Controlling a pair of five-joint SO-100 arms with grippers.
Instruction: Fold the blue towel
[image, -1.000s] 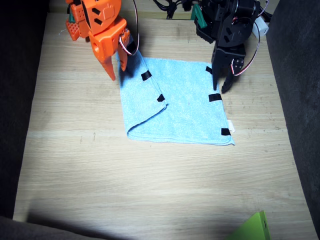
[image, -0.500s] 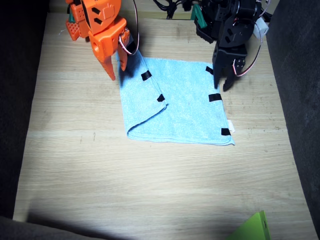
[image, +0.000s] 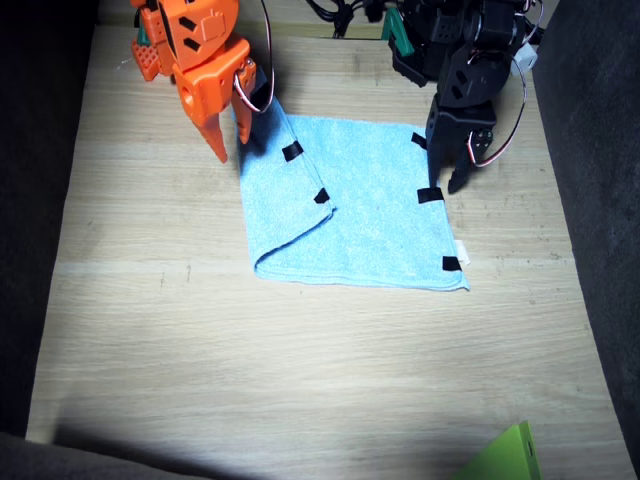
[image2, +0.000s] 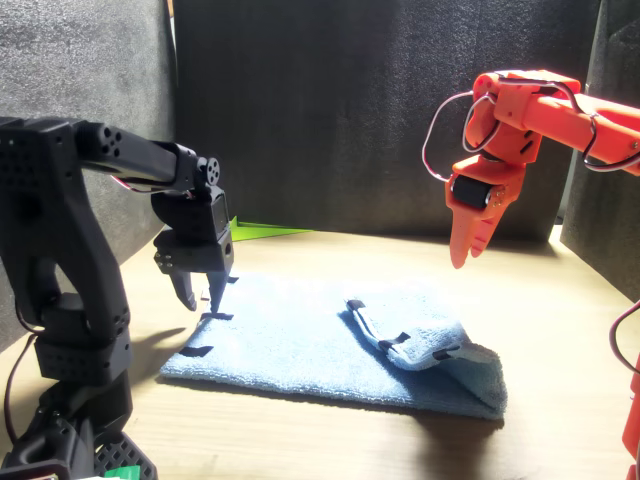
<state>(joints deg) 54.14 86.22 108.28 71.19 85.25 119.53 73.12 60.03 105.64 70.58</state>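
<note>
Blue towel (image: 370, 205) lies flat directly beneath left gripper (image: 446, 183); jaws apart, empty, tips just above its taped edge. Right gripper (image: 232, 148), jaws slightly apart, hangs clear of the far, partly folded side (first fold looks done); next: descend, pinch the edge.

blue towel (image: 365, 210) half-folded; both tools above

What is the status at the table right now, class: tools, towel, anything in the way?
Left tool open above towel's taped edge. Right tool raised, holding nothing, jaw gap unclear. Blue towel flat, one side folded over. Green piece far off.
</note>
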